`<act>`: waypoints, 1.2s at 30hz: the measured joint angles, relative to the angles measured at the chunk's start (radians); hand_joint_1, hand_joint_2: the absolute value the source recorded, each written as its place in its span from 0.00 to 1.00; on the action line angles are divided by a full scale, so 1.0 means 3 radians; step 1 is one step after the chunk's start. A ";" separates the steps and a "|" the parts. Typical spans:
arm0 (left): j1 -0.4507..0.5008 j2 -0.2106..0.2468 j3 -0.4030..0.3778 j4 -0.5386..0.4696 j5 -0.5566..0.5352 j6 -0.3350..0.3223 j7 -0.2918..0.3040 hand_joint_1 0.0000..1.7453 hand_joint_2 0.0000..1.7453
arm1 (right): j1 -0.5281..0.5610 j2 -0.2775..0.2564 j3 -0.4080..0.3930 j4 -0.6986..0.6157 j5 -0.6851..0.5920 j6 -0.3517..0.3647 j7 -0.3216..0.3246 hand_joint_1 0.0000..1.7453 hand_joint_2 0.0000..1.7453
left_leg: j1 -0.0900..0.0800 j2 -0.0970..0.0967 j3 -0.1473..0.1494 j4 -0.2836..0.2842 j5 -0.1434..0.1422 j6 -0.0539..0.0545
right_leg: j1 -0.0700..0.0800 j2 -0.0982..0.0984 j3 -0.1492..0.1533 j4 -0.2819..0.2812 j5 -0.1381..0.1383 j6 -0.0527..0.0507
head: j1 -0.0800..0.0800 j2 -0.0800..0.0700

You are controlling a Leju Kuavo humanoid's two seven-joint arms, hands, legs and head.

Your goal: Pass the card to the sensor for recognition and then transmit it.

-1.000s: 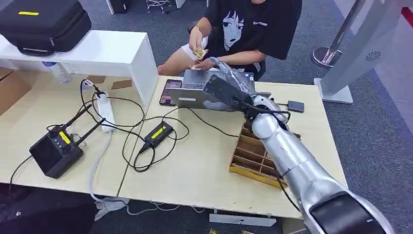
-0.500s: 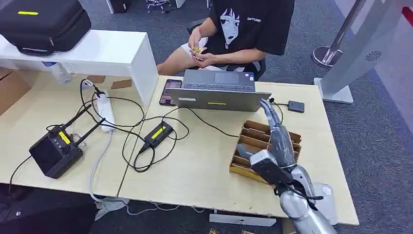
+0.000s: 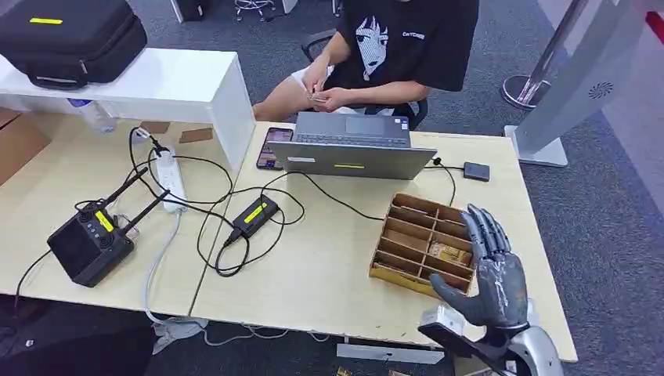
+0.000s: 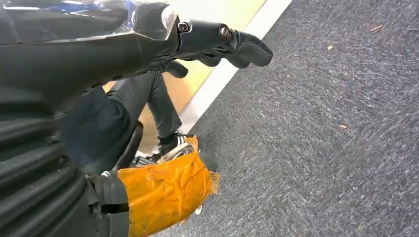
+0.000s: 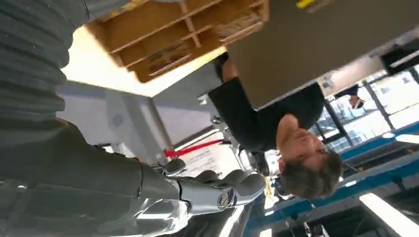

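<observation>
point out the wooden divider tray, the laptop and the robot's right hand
wooden divider tray (image 3: 407,235), head view, a middle partition
laptop (image 3: 352,157), head view, back of lid
right hand (image 3: 495,274), head view, back of the hand

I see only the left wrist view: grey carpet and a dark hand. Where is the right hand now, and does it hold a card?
Observer: The right hand is over the table's near right part, at the wooden tray. Its fingers are spread and it holds nothing.
Operator: Are there cards in that tray?
Observer: One compartment close to the hand holds small brownish pieces. I cannot tell whether they are cards.
Operator: Who has a card, then?
Observer: The seated person's hands, behind the laptop, hold something small. It is too small to name.
</observation>
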 joint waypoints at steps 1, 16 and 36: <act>0.0000 0.0000 -0.0001 -0.0001 0.0001 0.0000 0.0005 0.00 1.00 | 0.0038 -0.0040 -0.0006 -0.0031 0.0000 0.0056 0.0000 0.00 1.00 | 0.0000 0.0000 0.0000 0.0000 0.0000 0.0000 | 0.0000 0.0000 0.0000 0.0000 0.0000 0.0000 | 0.0000 0.0000; 0.0001 0.0010 0.0000 -0.0001 0.0000 0.0000 0.0023 0.00 1.00 | 0.0412 -0.0600 -0.0010 -0.0369 -0.0090 0.0583 0.0055 0.00 1.00 | 0.0000 0.0000 0.0000 0.0000 -0.0001 0.0001 | 0.0000 0.0000 0.0000 0.0000 -0.0001 0.0001 | 0.0000 0.0000; -0.0009 0.0014 -0.0001 -0.0001 -0.0178 0.0000 0.0010 0.00 1.00 | -0.0263 -0.0472 0.0449 0.0390 0.0333 0.0709 0.0534 0.00 1.00 | 0.0000 0.0000 0.0002 0.0000 0.0001 0.0001 | 0.0001 0.0002 0.0003 0.0001 0.0000 0.0001 | 0.0000 0.0000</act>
